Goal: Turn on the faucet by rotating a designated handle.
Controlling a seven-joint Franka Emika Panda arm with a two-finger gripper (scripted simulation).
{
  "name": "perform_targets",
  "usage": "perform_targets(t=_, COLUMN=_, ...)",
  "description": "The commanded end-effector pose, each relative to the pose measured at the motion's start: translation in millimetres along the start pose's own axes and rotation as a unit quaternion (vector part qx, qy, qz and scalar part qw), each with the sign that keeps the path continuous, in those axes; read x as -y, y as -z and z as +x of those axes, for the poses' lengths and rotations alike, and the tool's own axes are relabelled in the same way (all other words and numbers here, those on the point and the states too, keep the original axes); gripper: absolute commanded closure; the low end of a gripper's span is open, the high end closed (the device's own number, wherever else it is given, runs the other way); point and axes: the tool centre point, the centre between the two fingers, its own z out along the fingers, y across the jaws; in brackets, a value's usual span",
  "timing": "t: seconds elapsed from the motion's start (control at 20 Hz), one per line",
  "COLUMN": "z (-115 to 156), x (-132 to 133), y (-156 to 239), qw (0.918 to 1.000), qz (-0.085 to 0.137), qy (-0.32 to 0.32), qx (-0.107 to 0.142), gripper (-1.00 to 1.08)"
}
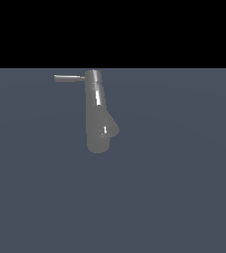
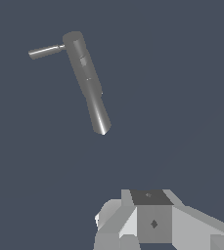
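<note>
A: Faucet [image 1: 97,116], grey metal, standing upright on the table [image 1: 183,197] toward its far edge. How would it handle?

B: Rigid and probably slick; the body looks fixed. The handle [image 1: 68,78], a thin rod jutting from the cap toward the exterior view's left, is the part to push or pinch, best near its free tip for leverage.

A: And the hand [image 2: 152,222]?

B: Only its base shows in the wrist view, well apart from the faucet, touching nothing visible. Whether it is open, I cannot tell.
</note>
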Motion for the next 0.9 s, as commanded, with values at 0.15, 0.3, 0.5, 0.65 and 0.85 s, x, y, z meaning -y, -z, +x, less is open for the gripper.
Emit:
perform_targets(t=0.15, z=21, x=7, y=-4, qw=0.9994, qz=-0.002, qy=-0.035, qx=0.004, gripper=1.08)
perform_targets(t=0.3, z=36, x=13, y=-8, qw=0.9981, qz=-0.004, qy=-0.061, qx=0.006, gripper=1.08)
perform_targets(t=0.5, z=59, x=22, y=-15, qw=0.9948, qz=-0.007, qy=-0.101, qx=0.01, gripper=1.08)
perform_targets(t=0.65, z=76, x=30, y=-22, qw=0.9913, qz=-0.01, qy=-0.131, qx=0.012, gripper=1.08)
perform_targets(t=0.85, z=99, x=41, y=-32, qw=0.9853, qz=-0.014, qy=-0.17, qx=0.015, gripper=1.08)
